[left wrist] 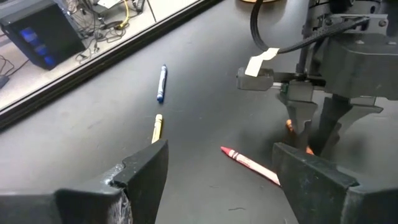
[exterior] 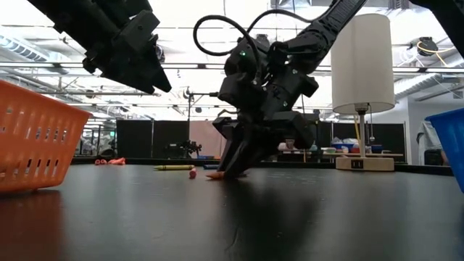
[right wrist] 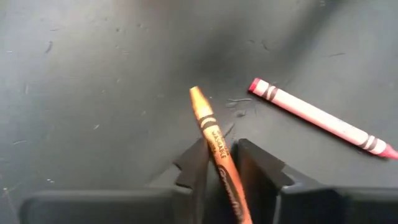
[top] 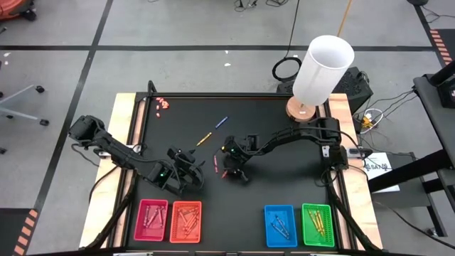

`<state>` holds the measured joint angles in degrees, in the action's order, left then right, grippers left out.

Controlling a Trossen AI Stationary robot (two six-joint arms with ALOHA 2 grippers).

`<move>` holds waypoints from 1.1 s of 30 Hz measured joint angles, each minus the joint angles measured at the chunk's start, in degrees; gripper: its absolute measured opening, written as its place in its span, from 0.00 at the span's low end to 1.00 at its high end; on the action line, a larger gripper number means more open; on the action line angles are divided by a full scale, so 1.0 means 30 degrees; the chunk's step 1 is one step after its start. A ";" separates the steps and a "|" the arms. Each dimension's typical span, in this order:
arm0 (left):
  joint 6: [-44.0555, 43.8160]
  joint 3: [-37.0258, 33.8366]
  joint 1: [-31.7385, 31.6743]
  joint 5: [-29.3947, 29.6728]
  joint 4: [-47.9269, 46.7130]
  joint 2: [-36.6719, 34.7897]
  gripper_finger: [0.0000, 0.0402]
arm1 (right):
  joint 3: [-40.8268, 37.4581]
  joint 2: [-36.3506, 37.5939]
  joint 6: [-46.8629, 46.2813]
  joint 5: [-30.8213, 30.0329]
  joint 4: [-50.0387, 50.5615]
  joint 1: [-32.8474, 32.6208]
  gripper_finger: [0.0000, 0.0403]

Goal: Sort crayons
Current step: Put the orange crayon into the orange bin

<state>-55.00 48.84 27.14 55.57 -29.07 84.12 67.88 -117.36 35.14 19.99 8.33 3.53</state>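
High view — right gripper point(top: 234, 171) down on the black table point(top: 284, 178) mid-mat; left gripper point(top: 186, 171) hovers nearby; yellow crayon point(top: 204, 138) and blue crayon point(top: 222, 121) lie beyond.

Low view — right gripper's tips touch the table.

Left wrist view — left fingers spread, empty; red crayon point(left wrist: 250, 165) ahead.

Right wrist view — fingers pinch an orange crayon point(right wrist: 214, 138).

The high view looked straight down on the whole table point(top: 284, 192). The low view sat at tabletop height, facing the room. Each wrist view looked closely past its own fingers; both shared the red crayon point(left wrist: 250, 163) point(right wrist: 320, 117).
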 joint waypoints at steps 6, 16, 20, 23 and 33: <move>0.0007 0.0000 0.0000 0.0000 0.0002 0.0000 0.73 | -0.0007 0.0000 -0.0918 -0.0148 0.0251 -0.0407 0.02; 0.0074 0.0000 0.0000 0.0000 -0.0027 0.0000 0.73 | -0.0036 0.0527 -0.5122 -0.0416 0.0626 -0.1569 0.01; 0.0124 0.0000 0.0000 0.0007 0.0010 0.0000 0.73 | -0.0109 0.1300 -0.6239 0.0035 0.0631 -0.2298 0.01; 0.0124 0.0000 0.0000 0.0069 0.0026 0.0000 0.73 | -0.0134 0.1371 -0.7139 0.0567 -0.0650 -0.2890 0.00; -0.0029 0.0000 0.1077 0.0200 0.0223 0.0000 0.73 | -0.0954 0.1317 -0.8997 0.0838 -0.5348 -0.4708 0.00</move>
<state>-55.09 48.84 30.37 56.17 -28.40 84.12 65.01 -113.41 8.14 22.50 -7.72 -10.59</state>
